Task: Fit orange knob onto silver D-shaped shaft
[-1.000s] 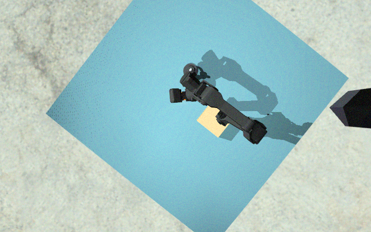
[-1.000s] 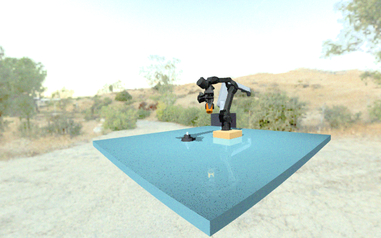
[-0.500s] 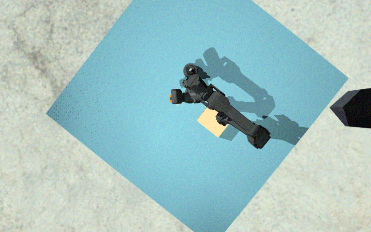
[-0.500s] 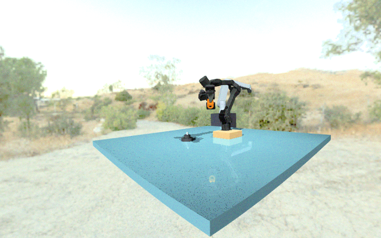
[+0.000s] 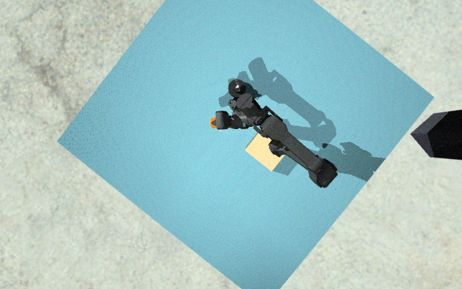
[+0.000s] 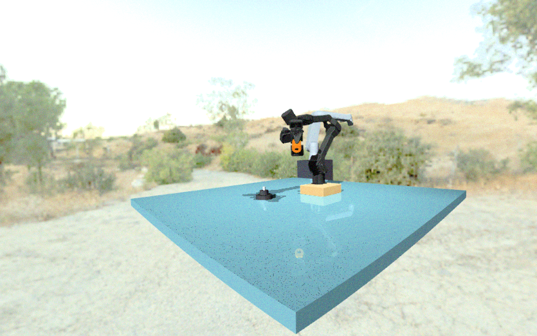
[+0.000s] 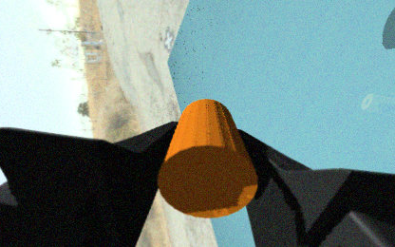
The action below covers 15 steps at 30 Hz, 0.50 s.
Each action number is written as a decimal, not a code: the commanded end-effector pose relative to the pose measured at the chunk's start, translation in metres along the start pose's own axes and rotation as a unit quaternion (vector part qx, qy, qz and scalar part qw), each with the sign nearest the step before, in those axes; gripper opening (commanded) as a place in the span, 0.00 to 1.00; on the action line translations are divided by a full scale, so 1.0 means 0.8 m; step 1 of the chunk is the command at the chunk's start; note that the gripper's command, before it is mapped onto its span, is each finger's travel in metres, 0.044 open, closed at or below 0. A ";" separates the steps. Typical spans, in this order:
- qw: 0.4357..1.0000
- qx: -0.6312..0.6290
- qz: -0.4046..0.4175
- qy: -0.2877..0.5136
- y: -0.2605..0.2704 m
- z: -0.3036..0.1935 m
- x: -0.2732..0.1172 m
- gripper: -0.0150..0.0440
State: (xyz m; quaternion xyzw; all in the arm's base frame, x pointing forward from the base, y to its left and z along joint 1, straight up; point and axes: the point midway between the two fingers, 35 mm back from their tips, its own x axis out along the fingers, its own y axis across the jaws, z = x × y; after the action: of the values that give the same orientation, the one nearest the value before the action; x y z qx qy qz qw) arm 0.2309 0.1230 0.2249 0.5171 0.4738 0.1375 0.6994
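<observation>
My gripper [image 6: 296, 145] [image 7: 205, 131] is shut on the orange knob [image 5: 211, 123] [image 6: 296, 144] [image 7: 206, 128], held high above the table. The knob is tilted well over; its underside faces the exterior view and shows a small dark hole. The hole's flat side is too small to make out surely. In the wrist view, the knob's closed face is toward me and hides the hole. The black round pedestal [image 5: 232, 92] [image 6: 265, 196] stands on the table, apart from the knob, with its silver shaft [image 5: 237, 86] [image 6: 263, 188] upright. The pedestal is not in the wrist view.
The arm's tan base block [image 5: 264, 154] [image 6: 318, 190] stands on the blue table [image 5: 175, 172] [image 6: 240, 233], to the right of the pedestal in the exterior view. The arm's shadow falls beside the pedestal. A large dark object [image 5: 456, 136] stands beyond the table's edge.
</observation>
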 end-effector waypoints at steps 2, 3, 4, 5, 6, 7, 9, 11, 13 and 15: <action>0.999 -0.002 0.033 0.000 0.002 -0.001 -0.002 0.25; 1.000 0.000 0.011 0.000 -0.001 0.000 0.000 0.25; 1.000 0.000 0.011 0.000 -0.001 0.000 0.000 0.25; 1.000 0.000 0.011 0.000 -0.001 0.000 0.000 0.25; 1.000 0.000 0.011 0.000 -0.001 0.000 0.000 0.25; 1.000 0.000 0.011 0.000 -0.001 0.000 0.000 0.25; 1.000 0.000 0.011 0.000 -0.001 0.000 0.000 0.25; 1.000 0.000 0.011 0.000 -0.001 0.000 0.000 0.25; 1.000 0.000 0.011 0.000 -0.001 0.000 0.000 0.25; 1.000 0.000 0.011 0.000 -0.001 0.000 0.000 0.25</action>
State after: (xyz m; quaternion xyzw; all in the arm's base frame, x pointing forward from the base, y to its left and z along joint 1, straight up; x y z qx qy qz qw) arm 0.2303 0.1226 0.2231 0.5236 0.4695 0.1437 0.6962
